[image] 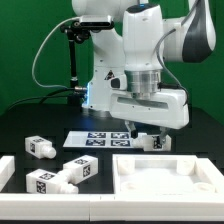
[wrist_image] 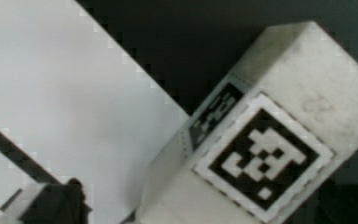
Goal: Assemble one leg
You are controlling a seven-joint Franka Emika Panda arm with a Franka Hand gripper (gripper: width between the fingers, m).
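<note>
A leg (image: pixel 152 141), a chunky white peg with black-and-white tags, lies on the dark table just beyond the large white panel (image: pixel 165 176). My gripper (image: pixel 148 134) is down over it. In the wrist view the leg (wrist_image: pixel 274 125) fills the frame at very close range, lying at a slant, with tags on two faces. Both dark fingers show, one standing apart from the leg's edge; the other finger is beside the leg. My gripper (wrist_image: pixel 185 208) looks open around the leg. Three more legs lie at the exterior view's left (image: pixel 40 146), (image: pixel 80 168), (image: pixel 45 183).
The marker board (image: pixel 98 138) lies flat next to the gripper, and its white surface shows in the wrist view (wrist_image: pixel 69 100). The robot base (image: pixel 105 85) stands behind. A white frame rim (image: pixel 10 170) runs along the exterior view's left and front.
</note>
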